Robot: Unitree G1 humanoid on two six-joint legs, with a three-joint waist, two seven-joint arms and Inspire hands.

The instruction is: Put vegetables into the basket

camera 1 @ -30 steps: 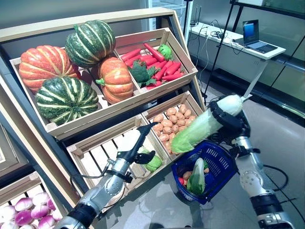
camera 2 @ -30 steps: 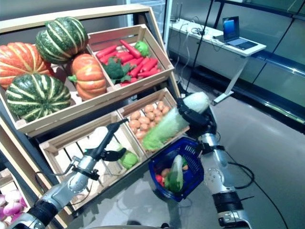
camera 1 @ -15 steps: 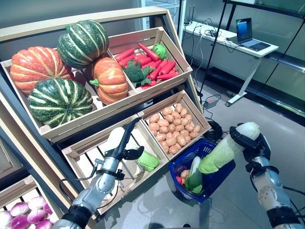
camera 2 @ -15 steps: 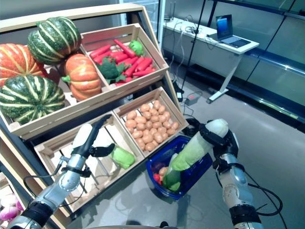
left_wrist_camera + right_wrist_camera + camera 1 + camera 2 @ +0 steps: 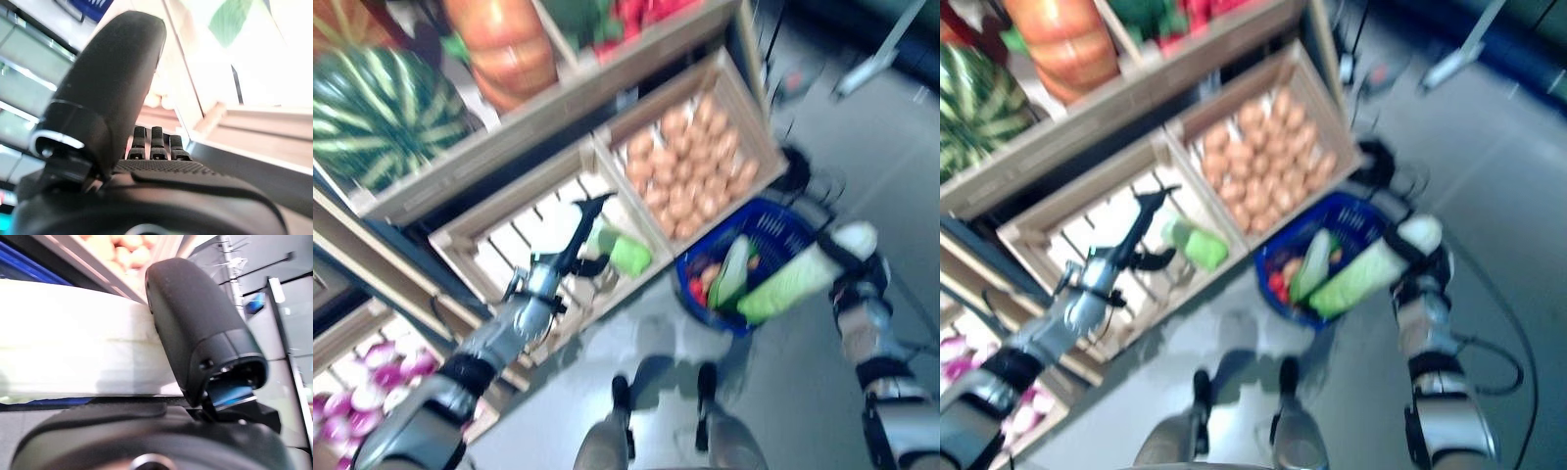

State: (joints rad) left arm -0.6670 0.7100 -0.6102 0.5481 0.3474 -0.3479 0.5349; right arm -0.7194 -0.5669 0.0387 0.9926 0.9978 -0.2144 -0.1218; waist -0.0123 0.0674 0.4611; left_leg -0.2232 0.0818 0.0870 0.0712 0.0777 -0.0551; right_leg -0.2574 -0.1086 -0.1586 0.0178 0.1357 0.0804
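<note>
My right hand (image 5: 850,257) is shut on a long pale-green napa cabbage (image 5: 793,284), thumb (image 5: 195,328) curled over its white stalk (image 5: 73,357). The cabbage tilts down with its leafy end over the rim of the blue basket (image 5: 778,227), which stands on the floor beside the stand. In the basket lie a green-and-white leafy vegetable (image 5: 732,270) and small red and orange ones (image 5: 702,289). My left hand (image 5: 579,230) reaches into the lower wooden crate (image 5: 524,235) with fingers straight, just beside a light-green vegetable (image 5: 628,255). Its fingers (image 5: 152,142) look straight in the left wrist view.
The wooden stand (image 5: 568,88) rises to the left with slanted crates. A crate of small brown round vegetables (image 5: 690,162) sits right behind the basket. A white desk leg (image 5: 881,49) stands at the far right on the grey floor (image 5: 803,392).
The camera has tipped downward, so the whole scene shifted up. My right hand has lowered the cabbage until its leafy end reaches the basket's rim. My left hand stays in the lower crate.
</note>
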